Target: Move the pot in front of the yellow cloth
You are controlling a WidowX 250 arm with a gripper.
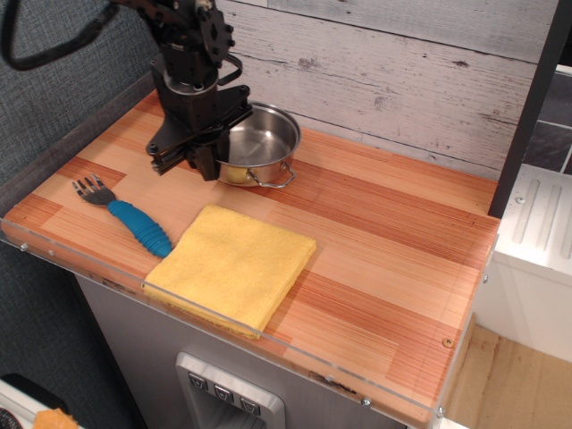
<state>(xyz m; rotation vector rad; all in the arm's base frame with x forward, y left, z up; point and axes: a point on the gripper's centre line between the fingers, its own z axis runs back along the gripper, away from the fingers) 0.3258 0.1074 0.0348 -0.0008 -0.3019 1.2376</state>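
A fork (125, 213) with a blue handle lies at the left of the wooden table (393, 241). Right of it, the black gripper (204, 159) stands at the left rim of the pot (259, 146), seemingly closed on it, though its fingertips are hard to make out. The pot sits on the table just behind the yellow cloth (234, 264).

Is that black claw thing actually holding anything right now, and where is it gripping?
The end effector appears to hold the pot by its left rim; the exact contact is hidden behind it.
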